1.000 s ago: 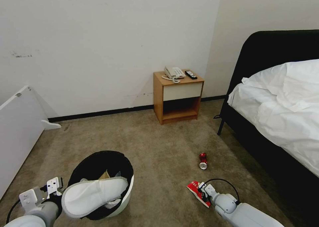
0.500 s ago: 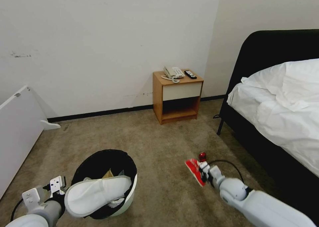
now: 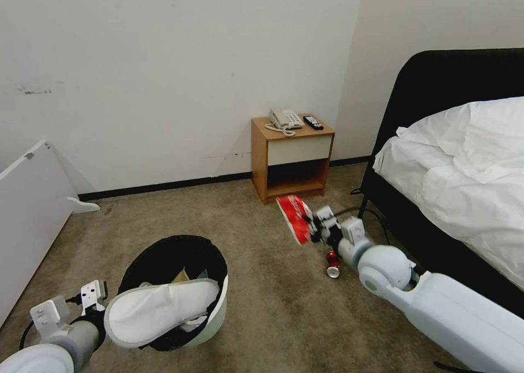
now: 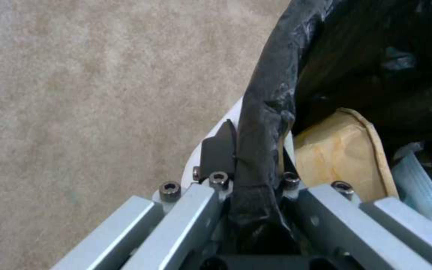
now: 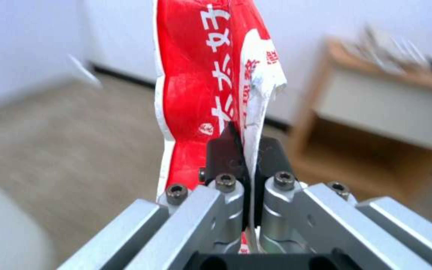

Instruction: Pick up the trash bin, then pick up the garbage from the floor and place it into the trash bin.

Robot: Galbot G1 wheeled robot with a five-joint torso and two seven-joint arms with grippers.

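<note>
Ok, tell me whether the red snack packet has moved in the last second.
Yes. The red snack packet, pinched in the right tool, rose off the carpet toward the nightstand, past the red can.

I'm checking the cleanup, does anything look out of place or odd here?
One white slipper lies across the trash bin rim, sticking out instead of sitting inside. A red can lies on the carpet. The right hand holds a red snack packet aloft.

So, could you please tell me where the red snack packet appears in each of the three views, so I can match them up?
Head view: red snack packet held in the air by the right gripper, in front of the nightstand.
Left wrist view: not in it; there the left gripper clamps the trash bin rim.
Right wrist view: packet rises from the closed fingers.
Shared landmark: the nightstand.
</note>
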